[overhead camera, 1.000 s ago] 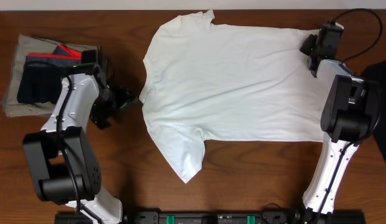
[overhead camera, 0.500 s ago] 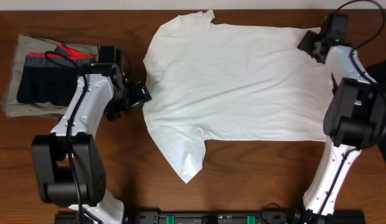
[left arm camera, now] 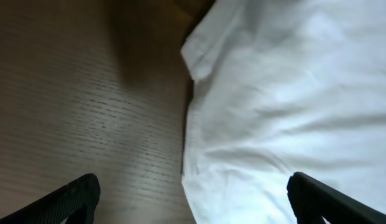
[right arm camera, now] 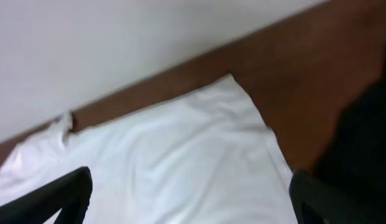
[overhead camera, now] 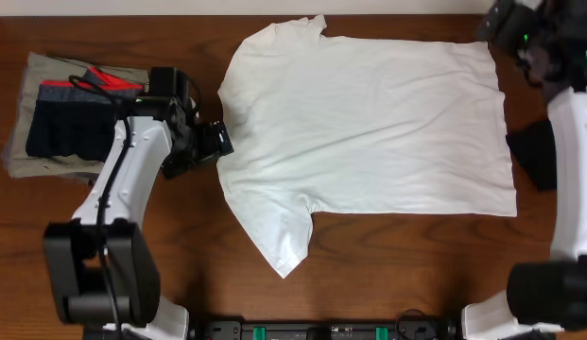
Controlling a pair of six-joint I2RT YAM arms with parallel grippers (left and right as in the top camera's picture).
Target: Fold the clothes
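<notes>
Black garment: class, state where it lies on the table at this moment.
In the overhead view the black garment lies at the far right, close beside the hem edge of the spread white T-shirt, about halfway down that edge.

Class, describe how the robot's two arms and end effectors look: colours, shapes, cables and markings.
The left arm and right arm have smooth white links between bulky, rounded black joints. A thin black cable runs along the left arm. The left end effector and right end effector are black and blocky, with dark fingers. A small green light glows near the right one.
</notes>
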